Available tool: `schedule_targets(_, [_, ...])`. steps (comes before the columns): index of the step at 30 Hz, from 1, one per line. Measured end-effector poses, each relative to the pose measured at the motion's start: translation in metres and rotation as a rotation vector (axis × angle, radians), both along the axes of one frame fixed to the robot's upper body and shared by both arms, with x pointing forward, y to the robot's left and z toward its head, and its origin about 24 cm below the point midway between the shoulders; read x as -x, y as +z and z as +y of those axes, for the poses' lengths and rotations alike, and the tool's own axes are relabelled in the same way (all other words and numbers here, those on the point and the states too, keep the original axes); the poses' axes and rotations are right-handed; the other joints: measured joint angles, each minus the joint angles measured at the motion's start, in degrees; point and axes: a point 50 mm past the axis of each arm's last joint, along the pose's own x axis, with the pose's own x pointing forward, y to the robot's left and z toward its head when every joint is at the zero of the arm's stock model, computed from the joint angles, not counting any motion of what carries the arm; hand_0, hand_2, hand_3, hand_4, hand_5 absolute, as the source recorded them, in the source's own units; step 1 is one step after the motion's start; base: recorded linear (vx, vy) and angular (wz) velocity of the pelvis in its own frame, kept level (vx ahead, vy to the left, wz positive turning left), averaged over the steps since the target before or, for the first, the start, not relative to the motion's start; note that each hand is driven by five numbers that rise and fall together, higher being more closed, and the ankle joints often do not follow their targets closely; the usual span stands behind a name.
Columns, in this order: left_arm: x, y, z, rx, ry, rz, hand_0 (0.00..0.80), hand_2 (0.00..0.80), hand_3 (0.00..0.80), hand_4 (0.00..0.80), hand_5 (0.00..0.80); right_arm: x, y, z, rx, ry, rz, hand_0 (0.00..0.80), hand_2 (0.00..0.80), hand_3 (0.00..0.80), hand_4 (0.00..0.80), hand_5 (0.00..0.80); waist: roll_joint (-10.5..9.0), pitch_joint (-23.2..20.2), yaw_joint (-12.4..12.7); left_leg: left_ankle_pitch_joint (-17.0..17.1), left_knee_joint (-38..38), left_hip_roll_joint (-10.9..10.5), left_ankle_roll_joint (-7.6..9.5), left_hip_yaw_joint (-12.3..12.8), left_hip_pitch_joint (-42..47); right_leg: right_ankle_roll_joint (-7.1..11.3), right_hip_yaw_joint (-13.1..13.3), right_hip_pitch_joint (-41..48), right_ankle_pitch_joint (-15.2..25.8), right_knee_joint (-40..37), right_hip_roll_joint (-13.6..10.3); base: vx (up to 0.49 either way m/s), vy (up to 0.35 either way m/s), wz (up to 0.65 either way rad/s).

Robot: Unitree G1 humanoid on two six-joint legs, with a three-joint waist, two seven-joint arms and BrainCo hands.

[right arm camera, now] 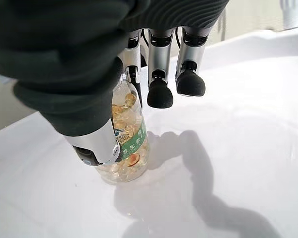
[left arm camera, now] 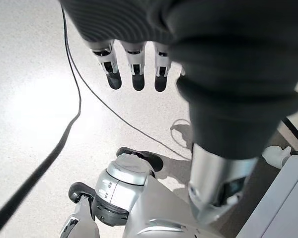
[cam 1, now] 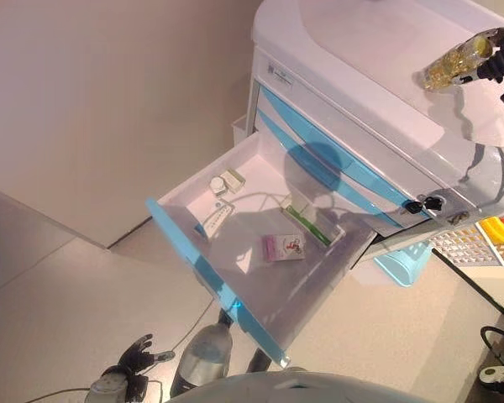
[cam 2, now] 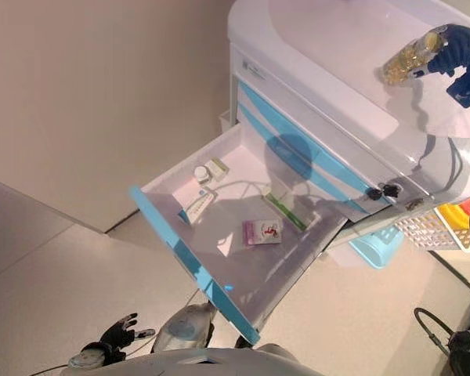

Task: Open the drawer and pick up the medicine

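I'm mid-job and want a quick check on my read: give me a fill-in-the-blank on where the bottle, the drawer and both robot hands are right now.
1. The clear bottle of yellow capsules is held by the ____ robot hand.
2. That bottle is over the cabinet's white ____.
3. The blue-fronted drawer stands ____, with a pink box lying inside.
4. The left robot hand hangs low over the floor, holding ____.

Missing words: right; top; open; nothing

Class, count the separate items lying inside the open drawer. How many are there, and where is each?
5 visible: a white jar with a small box in the back corner, a white tube nearer the front, a green box along the cabinet-side wall, a pink box mid-drawer. More may be hidden.
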Motion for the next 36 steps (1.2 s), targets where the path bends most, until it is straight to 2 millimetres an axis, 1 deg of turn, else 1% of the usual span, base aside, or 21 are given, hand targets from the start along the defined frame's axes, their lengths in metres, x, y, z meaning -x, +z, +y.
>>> schedule_targets(4, [-0.003, 0.004, 0.008, -0.023, -0.004, -0.013, 0.000, 0.000, 0.000, 0.000, 0.000, 0.000, 0.003, -0.001, 0.067, -0.018, 0.058, 0.800, 0.800, 0.800, 0.800, 0.800, -0.78, 0.5, -0.1, 0.0, 0.0, 0.1, -0.01, 0.0, -0.1, 0.01, 0.0, -0.1, 0.0, 0.0, 0.1, 0.000, 0.000, 0.00])
schedule_targets(8, [-0.005, 0.005, 0.010, -0.028, -0.005, -0.019, 0.000, 0.000, 0.000, 0.000, 0.000, 0.007, 0.007, -0.009, 0.105, -0.039, 0.107, 0.800, 0.800, 0.800, 0.800, 0.800, -1.26, 0.8, -0.1, 0.0, 0.0, 0.0, -0.01, 0.1, -0.5, 0.02, 0.0, -0.5, 0.0, 0.1, 0.0, 0.000, 0.000, 0.00])
schedule_targets(9, [-0.006, 0.005, 0.010, -0.028, -0.005, -0.020, 0.000, 0.000, 0.000, 0.000, 0.000, 0.008, 0.011, -0.009, 0.120, -0.039, 0.113, 0.800, 0.800, 0.800, 0.800, 0.800, -1.28, 0.8, -0.1, 0.1, 0.0, 0.1, 0.11, 0.1, -0.8, 0.02, 0.1, -0.9, 0.0, 0.2, 0.0, 0.000, 0.000, 0.00])
schedule_targets(11, [-0.006, 0.005, 0.010, -0.028, -0.005, -0.022, 0.000, 0.000, 0.000, 0.000, 0.000, 0.010, 0.011, -0.011, 0.130, -0.039, 0.125, 0.800, 0.800, 0.800, 0.800, 0.800, -1.30, 0.8, -0.1, 0.1, 0.0, 0.0, 0.17, 0.1, -0.9, 0.03, 0.1, -0.9, 0.0, 0.2, -0.1, 0.000, 0.000, 0.00])
schedule_targets(21, [-0.006, 0.005, 0.010, -0.030, -0.005, -0.023, 0.000, 0.000, 0.000, 0.000, 0.000, 0.010, 0.019, -0.005, 0.256, -0.012, 0.179, 0.800, 0.800, 0.800, 0.800, 0.800, -1.31, 0.8, -0.1, 0.1, 0.0, -0.1, 0.17, 0.1, -0.9, 0.03, 0.0, -0.9, 0.0, 0.2, -0.1, 0.003, 0.001, 0.00])
schedule_targets(22, [-0.006, 0.005, 0.010, -0.030, -0.005, -0.023, 0.000, 0.000, 0.000, 0.000, 0.000, 0.010, 0.019, -0.005, 0.264, -0.014, 0.187, 0.706, 0.706, 0.706, 0.706, 0.706, -1.31, 0.8, 0.0, 0.1, 0.0, -0.1, 0.17, 0.1, -0.9, 0.03, 0.0, -0.9, 0.0, 0.2, -0.1, 0.000, 0.000, 0.00])
schedule_targets(24, [-0.006, 0.006, 0.010, -0.030, -0.005, -0.023, 0.000, 0.000, 0.000, 0.000, 0.000, 0.010, 0.020, -0.005, 0.281, -0.008, 0.195, 0.474, 0.474, 0.474, 0.474, 0.474, -1.31, 0.8, 0.0, 0.1, 0.0, -0.1, 0.18, 0.1, -0.9, 0.03, 0.0, -0.9, 0.0, 0.2, -0.1, 0.000, 0.000, 0.00])
schedule_targets(25, [-0.006, 0.005, 0.010, -0.030, -0.005, -0.023, 0.000, 0.000, 0.000, 0.000, 0.000, 0.010, 0.020, -0.004, 0.286, -0.002, 0.196, 0.295, 0.295, 0.295, 0.295, 0.295, -1.31, 0.8, 0.0, 0.1, 0.0, -0.1, 0.18, 0.1, -0.9, 0.03, 0.0, -0.9, 0.0, 0.2, -0.1, 0.000, 0.000, 0.00])
schedule_targets(26, [-0.006, 0.005, 0.010, -0.030, -0.005, -0.022, 0.000, 0.000, 0.000, 0.000, 0.000, 0.010, 0.020, -0.004, 0.289, 0.003, 0.196, 0.000, 0.000, 0.000, 0.000, 0.000, -1.31, 0.8, 0.0, 0.1, 0.0, -0.1, 0.18, 0.1, -0.9, 0.03, 0.0, -0.9, 0.0, 0.2, -0.1, 0.000, 0.000, 0.00])
schedule_targets(36, [-0.006, 0.006, 0.011, -0.033, -0.009, -0.035, 0.000, 0.000, 0.000, 0.000, 0.000, 0.010, 0.019, -0.006, 0.287, -0.002, 0.205, 0.000, 0.000, 0.000, 0.000, 0.000, -1.30, 0.8, -0.1, 0.1, 0.0, -0.1, 0.18, 0.1, -0.9, 0.03, 0.0, -0.9, 0.0, 0.1, -0.1, 0.000, 0.000, 0.00])
